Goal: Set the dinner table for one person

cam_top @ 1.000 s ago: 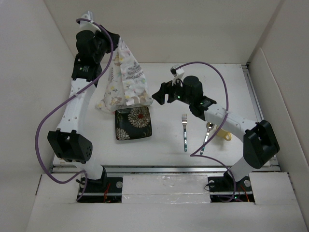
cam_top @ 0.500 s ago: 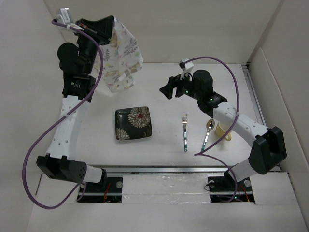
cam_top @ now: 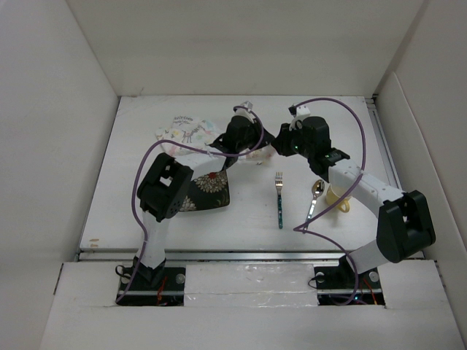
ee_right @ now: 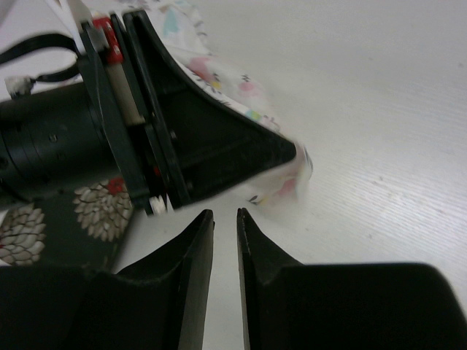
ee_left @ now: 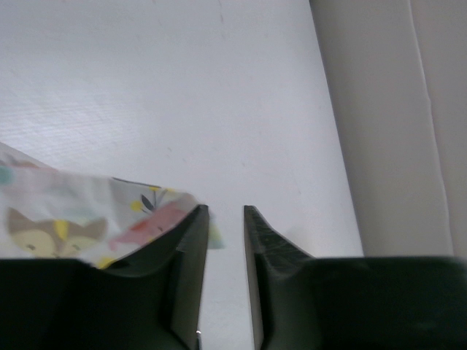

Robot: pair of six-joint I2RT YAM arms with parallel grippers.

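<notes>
Well, the white counter (cam_top: 244, 219) lies flat beneath both tools. The patterned placemat (ee_left: 66, 219) rests on it, one corner just beside the left tool (ee_left: 226, 219), whose jaws stand slightly apart, seemingly letting go. Facing it, the right tool (ee_right: 225, 215) is narrowly apart and empty, probably there to tug the cloth smooth.

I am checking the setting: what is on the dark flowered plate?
No item shows on the visible part of the plate. The left arm passes above its left edge, so that part is hidden.
</notes>
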